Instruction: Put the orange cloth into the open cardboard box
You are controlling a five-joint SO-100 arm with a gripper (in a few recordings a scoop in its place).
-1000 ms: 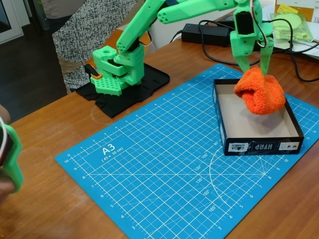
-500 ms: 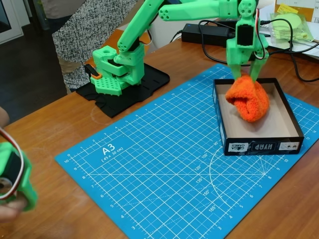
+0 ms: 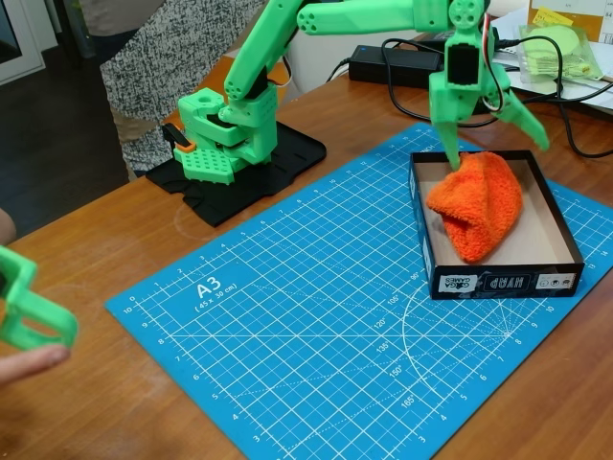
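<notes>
Fixed view, near edge: we see the brown wooden table (image 3: 86,422) running along the bottom, with a blue A3 cutting mat (image 3: 316,326) printed with a white grid lying on it at a slant

Mat, right part: we find the open cardboard box (image 3: 498,284), a shallow rectangular tray with black outer walls and a pale beige floor, standing on the mat with its white-labelled short side toward the camera

Cloth: the bright orange fluffy terry cloth (image 3: 476,203) lies inside the box in a bunched, folded heap; it covers the left and middle of the floor, its far end rises to the far wall, and part of it leans on the left wall

Claw: we see the green two-finger gripper (image 3: 488,134) spread wide above the far end of the box, holding nothing; its left finger tip comes down right at the cloth's upper edge, though we cannot tell whether it touches, and the right finger angles out well clear of the cloth

Arm: the green plastic arm (image 3: 364,17) reaches from its base across the top of the picture to the gripper

Base: the green arm base (image 3: 228,134) sits on a black plate (image 3: 244,182) beside the middle of the mat's far left edge

Far side: a black power brick (image 3: 393,63) with black cables lies on the table behind the gripper, and a pale green item in clear plastic (image 3: 560,50) lies at the far right

Behind the table: a person in a speckled grey garment (image 3: 163,67) stands beyond the base
</notes>
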